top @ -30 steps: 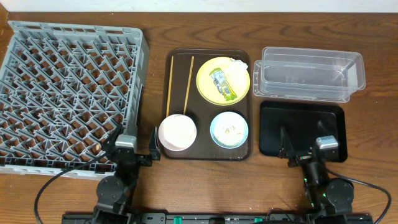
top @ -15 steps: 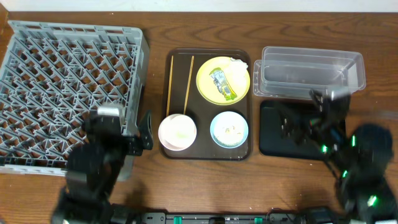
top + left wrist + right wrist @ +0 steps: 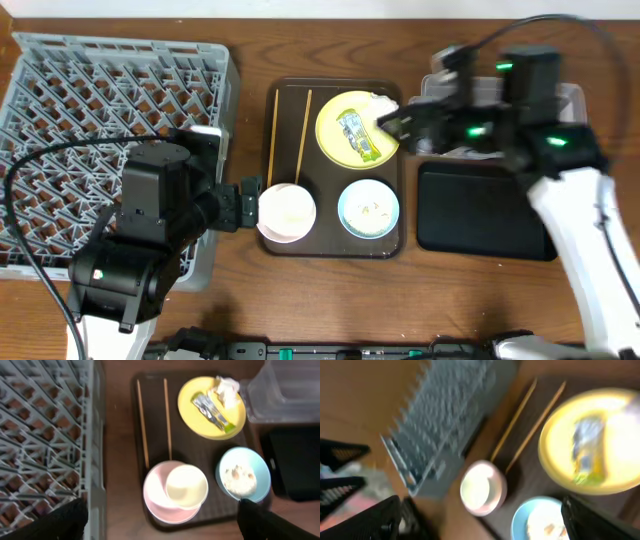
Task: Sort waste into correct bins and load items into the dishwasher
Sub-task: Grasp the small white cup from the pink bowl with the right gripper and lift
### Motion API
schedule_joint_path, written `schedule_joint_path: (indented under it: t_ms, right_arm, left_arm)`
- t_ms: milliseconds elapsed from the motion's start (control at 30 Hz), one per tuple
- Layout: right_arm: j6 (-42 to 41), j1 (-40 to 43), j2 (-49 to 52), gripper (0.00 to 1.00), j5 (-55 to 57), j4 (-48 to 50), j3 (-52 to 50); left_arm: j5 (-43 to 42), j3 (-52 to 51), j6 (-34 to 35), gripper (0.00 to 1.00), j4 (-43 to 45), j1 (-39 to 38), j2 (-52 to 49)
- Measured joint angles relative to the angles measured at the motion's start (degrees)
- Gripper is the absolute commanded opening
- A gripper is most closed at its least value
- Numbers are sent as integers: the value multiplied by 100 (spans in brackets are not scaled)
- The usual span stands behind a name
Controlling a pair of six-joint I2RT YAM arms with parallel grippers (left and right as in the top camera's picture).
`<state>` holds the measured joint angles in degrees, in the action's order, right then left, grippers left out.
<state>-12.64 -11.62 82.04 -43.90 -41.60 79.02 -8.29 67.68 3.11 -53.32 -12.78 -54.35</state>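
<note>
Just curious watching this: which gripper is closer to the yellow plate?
Right. The right gripper hovers at the edge of the yellow plate; the left gripper sits beside the white bowl.

Overhead, we find the right arm [image 3: 530, 75] covering much of the tub [image 3: 573, 100], and the left arm [image 3: 150, 200] hiding the near right corner of the rack [image 3: 100, 110]. Our right wrist view is smeared throughout: plate [image 3: 605, 415], wrapper [image 3: 584, 450] and chopsticks [image 3: 513, 420] lack all detail. In the left wrist view the picture's edges cut off the rack, tub and black tray [image 3: 295, 460]; the scraps [image 3: 239, 476] in the blue bowl [image 3: 262, 467] are too small to tell apart.
</note>
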Motion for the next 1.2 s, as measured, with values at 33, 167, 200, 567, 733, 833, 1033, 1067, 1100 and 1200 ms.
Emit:
schedule_joint_path:
  t_ms: [33,167,200,567,733,833,1033,1067,1100,1200]
  right_arm:
    - [-15,-354,227,99,208,-186,0]
    - [-50,-1320,776,78,986,-675,7]
    - [-44,-1650,1003,74,1217,-702,7]
    - [-448,-3110,2225,57,2269,-232,7]
    - [-702,-3204,2538,38,2940,-133,7]
    - [-802,-3202,2570,24,3119,76,7]
    - [-868,-3202,2774,1,3250,306,7]
    - [-883,-3187,2806,1,3248,273,7]
    - [-885,-3171,2811,1,3230,247,7]
    - [-885,-3080,2758,1,3115,227,7]
  left_arm:
    - [-107,0,9,96,-111,0,2]
    - [-79,0,190,95,-227,-2,96]
    - [114,0,444,95,-284,4,192]
    - [660,31,2048,95,-612,1064,520]
    - [697,39,2109,95,-1058,1119,494]
    - [699,39,2109,93,-1123,1119,494]
    - [699,39,2111,93,-1147,1119,494]
    - [699,39,2111,96,-1178,1119,490]
    - [699,39,2111,97,-1239,1119,476]
    - [660,39,2107,97,-1276,1119,411]
